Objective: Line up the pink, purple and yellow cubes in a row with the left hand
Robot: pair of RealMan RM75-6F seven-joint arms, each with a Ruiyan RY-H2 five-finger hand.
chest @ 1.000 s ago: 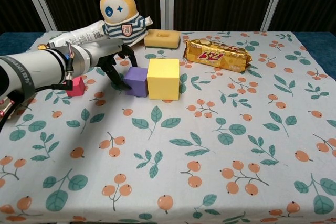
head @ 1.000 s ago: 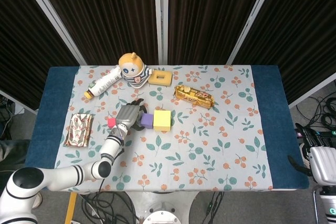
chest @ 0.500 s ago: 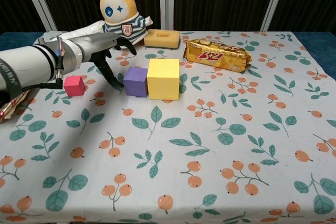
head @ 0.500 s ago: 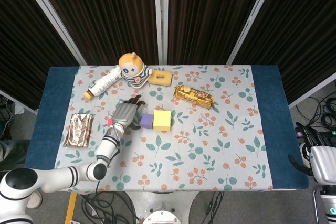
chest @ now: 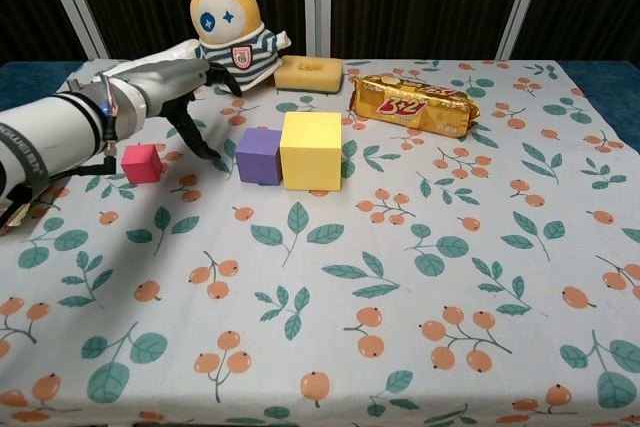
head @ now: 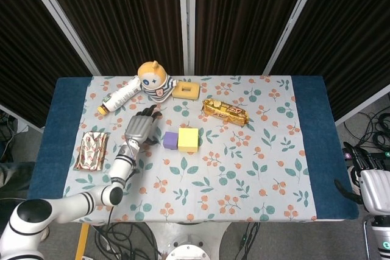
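Patterned foil marks a snack packet (head: 91,150) lying at the far left of the flowered tablecloth (chest: 450,277). Next, the pink cube (chest: 141,162) is seen resting alone, apart from the other two. Above and just behind it the left hand (chest: 160,87) is held in the air, its fingers (chest: 192,135) spread and hanging downward, with nothing gripped and nothing touched. Further right, the purple cube (chest: 259,155) is set flush against the larger yellow cube (chest: 312,150). Behind them a bottle (head: 117,99), a plush doll (chest: 232,25), a sponge (chest: 309,74) and a gold biscuit pack (chest: 414,104) are laid out. At the far right edge the right hand (head: 370,178) is only partly shown; its finger state cannot be told.
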